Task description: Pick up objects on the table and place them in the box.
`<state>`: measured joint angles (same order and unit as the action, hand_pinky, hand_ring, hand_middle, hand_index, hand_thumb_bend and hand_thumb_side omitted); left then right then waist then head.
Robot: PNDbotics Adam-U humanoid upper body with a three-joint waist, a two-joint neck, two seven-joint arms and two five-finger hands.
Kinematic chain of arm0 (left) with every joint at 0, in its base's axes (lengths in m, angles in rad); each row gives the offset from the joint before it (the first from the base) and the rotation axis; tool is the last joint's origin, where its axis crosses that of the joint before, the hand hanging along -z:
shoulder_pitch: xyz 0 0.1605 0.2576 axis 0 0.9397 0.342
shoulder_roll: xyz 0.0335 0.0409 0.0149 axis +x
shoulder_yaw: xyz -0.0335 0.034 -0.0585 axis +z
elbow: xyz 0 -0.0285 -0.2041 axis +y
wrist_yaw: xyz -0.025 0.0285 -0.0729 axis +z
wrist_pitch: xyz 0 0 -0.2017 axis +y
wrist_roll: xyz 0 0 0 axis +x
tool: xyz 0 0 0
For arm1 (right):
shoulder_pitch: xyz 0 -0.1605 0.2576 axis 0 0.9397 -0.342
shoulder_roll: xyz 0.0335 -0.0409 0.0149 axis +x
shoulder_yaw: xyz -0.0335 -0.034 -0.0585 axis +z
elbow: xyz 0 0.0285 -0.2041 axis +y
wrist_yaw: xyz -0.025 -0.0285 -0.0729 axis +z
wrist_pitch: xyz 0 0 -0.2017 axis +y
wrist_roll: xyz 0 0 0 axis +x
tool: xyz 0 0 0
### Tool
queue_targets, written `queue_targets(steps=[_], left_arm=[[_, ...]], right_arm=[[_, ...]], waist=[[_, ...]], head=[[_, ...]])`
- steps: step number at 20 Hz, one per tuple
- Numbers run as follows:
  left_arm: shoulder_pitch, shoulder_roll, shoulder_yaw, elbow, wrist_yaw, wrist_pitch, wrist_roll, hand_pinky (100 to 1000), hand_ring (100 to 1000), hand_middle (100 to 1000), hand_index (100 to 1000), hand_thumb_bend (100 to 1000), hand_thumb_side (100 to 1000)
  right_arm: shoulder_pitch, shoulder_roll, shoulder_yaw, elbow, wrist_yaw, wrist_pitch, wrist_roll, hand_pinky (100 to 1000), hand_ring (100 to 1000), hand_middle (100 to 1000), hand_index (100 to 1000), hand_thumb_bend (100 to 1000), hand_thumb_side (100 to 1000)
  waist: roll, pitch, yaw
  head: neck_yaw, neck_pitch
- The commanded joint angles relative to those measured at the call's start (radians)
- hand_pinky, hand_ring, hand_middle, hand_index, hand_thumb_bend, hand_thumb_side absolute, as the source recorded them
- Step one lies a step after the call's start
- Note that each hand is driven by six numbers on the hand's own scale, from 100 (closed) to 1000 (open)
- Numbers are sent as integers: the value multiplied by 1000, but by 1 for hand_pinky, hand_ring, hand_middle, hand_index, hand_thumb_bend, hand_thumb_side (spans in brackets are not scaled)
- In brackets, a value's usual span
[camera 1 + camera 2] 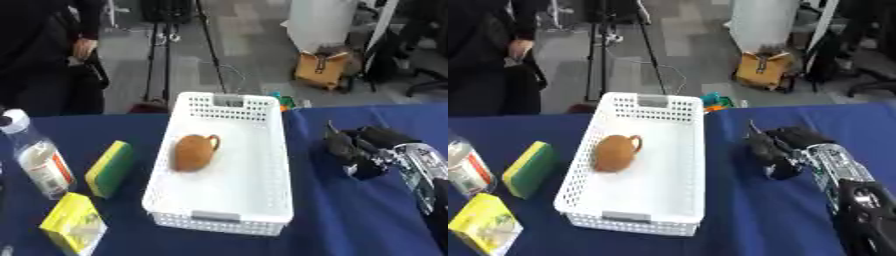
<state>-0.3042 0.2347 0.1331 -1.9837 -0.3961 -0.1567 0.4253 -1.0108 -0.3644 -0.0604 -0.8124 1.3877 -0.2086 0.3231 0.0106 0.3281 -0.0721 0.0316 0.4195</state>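
A white perforated box [262,150] lies in the middle of the blue table, long side running away from me. Inside it, toward the left wall, rests a brown clay jug [192,152] with a handle. Left of the box lie a yellow-and-green sponge [110,168], a clear plastic bottle [33,155] with a white cap and red label, and a yellow carton [74,224] near the front edge. My right hand [357,148] hovers over the cloth just right of the box, its fingers relaxed and holding nothing. My left hand does not show.
The blue tablecloth [350,220] covers the whole surface. Beyond the far edge are a tripod [162,50], a tan bag [319,70] on the floor, and a person in dark clothes [39,50] sitting at the back left.
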Motion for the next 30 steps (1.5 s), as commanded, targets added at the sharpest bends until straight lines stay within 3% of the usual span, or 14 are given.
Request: queue_targets(steps=[1,6,7,14,30], left_arm=[[-3,7,3,-16,-6,0,-2,877,736,539,721,100,812],[-3,7,3,-16,-6,-1,-4,877,736,539,722,100,811],[-3,7,3,-16,-6,0,-4,878,736,539,722,100,811],[-2,7,2,-16,-11,1,-8,878,736,540,722,100,806],[-3,7,1,-16,-9,0,-13,879,736,542,723,100,805]], right_arm=[[-12,-7,7,0,-10,-1,-12,397,425,428,616,100,429],[-9,-13,6,-7,-32,-5,-35,362,405,361,536,100,430],[-8,-14,6,-9,-37,-4,-43,350,395,341,511,100,470],[-6,-14,-1,-28,-80,24,-117,310,370,260,425,100,432],[-26,-21,-1,-54,-117,37,-178,288,358,224,391,100,384]], waist=[[0,-15,3],[0,-16,1],[0,-16,1],[1,-17,3],[-1,-27,4]], head=[[-2,-11],[-3,-12],[-4,-12],[-5,-15],[-6,-14]])
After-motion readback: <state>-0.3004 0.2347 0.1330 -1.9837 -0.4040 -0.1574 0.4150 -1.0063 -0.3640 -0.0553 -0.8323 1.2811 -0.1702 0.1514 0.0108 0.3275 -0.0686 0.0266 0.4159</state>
